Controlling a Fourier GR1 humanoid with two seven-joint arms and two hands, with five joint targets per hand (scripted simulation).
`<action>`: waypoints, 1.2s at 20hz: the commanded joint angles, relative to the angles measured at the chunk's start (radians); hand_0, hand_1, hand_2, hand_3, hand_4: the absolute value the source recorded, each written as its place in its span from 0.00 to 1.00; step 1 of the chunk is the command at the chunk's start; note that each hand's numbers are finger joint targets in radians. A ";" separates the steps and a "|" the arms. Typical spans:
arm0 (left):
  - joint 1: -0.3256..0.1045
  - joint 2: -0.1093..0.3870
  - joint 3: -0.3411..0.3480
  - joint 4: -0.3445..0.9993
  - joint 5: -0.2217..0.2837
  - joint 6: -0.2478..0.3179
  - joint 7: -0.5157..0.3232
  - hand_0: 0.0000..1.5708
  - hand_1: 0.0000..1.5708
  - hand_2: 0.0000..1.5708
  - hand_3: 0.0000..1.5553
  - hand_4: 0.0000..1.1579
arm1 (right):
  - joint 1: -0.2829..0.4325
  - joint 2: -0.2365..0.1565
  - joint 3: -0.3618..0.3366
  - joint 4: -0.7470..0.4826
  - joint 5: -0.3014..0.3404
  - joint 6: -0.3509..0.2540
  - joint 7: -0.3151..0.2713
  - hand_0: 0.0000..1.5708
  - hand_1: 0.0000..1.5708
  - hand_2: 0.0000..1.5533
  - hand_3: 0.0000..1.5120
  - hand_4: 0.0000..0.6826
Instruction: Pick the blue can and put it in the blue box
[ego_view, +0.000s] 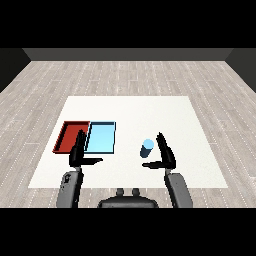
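Note:
A light blue can (147, 148) stands upright on the white table, right of the trays. My right hand (166, 154) is just to its right, fingers straight and thumb stretched out under the can's near side, not closed on it. The light blue tray (101, 137) lies left of the can, with the red tray (70, 136) beside it on the left. My left hand (78, 150) hovers open over the near edge where the two trays meet, thumb pointing right.
The white table (130, 112) stretches wide behind the trays and can. Grey wood floor surrounds it. Both grey forearms come in from the lower corners.

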 joint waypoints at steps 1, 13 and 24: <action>0.024 -0.019 -0.012 0.050 -0.025 -0.007 -0.158 0.00 0.00 0.00 0.00 0.00 | 0.059 0.012 0.037 0.038 -0.020 0.034 -0.178 0.00 0.00 0.00 0.00 0.00; -0.034 -0.010 0.001 0.087 -0.015 0.012 -0.149 0.00 0.00 0.00 0.00 0.00 | 0.020 0.003 0.005 -0.003 -0.035 0.038 -0.115 0.00 0.00 0.00 0.00 0.00; 0.042 0.001 -0.009 0.028 -0.014 -0.003 -0.160 0.00 0.00 0.00 0.00 0.00 | -0.076 0.012 -0.023 0.132 -0.081 0.011 -0.114 0.00 0.00 0.00 0.00 0.00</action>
